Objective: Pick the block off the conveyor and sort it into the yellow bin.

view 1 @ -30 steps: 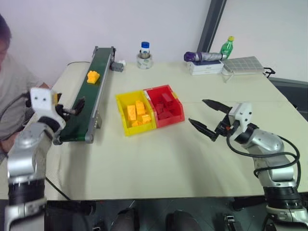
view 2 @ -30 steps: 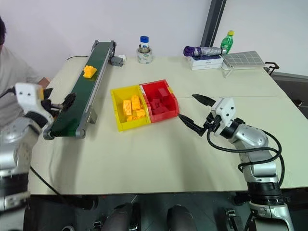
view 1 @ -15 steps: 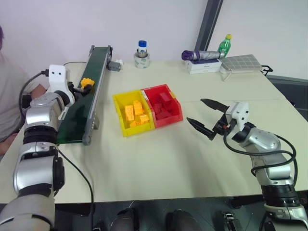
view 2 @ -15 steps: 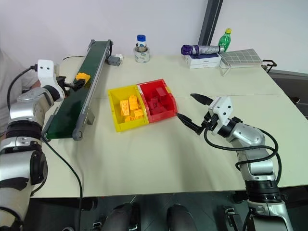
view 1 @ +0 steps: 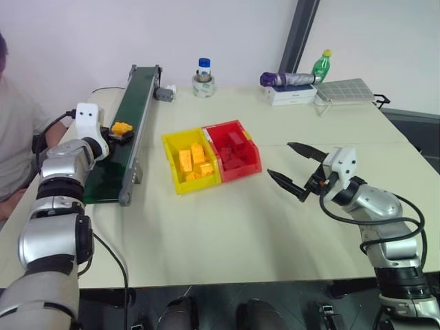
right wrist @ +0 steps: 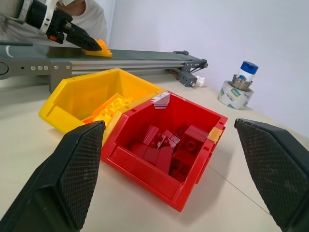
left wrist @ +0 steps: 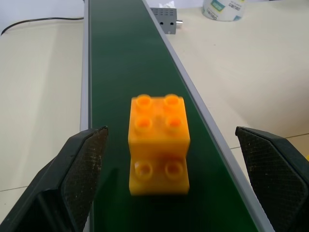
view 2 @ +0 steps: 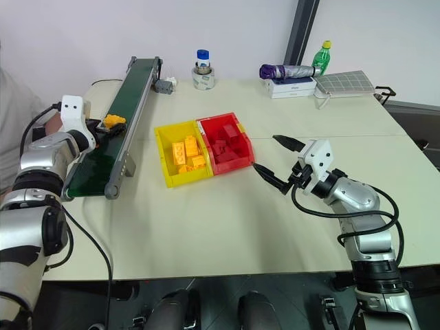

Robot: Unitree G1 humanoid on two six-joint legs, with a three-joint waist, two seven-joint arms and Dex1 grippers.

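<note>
While my left gripper stands at its widest with nothing between the fingers, the block sits on the conveyor right between them, one finger to either side and neither touching it. To do this well, I judge I should ease a little further in so the pads come level with the block's flat sides, then close squarely across it; the stepped shape, with studs on two levels, could twist out if I pinch it at a corner. One finger hangs over the grey side rail, so I must keep it from catching the frame as I close.

My right gripper hovers over the bare table, fingers spread and empty, pointing toward the bins. The yellow bin lies between the conveyor and my right arm, already holding several yellow blocks, with the red bin joined to its far side and holding dark red ones; I must drop into the nearer one.

Further off stand a tape roll with a small bottle on it, a green bottle and a folded umbrella, all well clear. A person sits just beside the conveyor, near my left arm.
</note>
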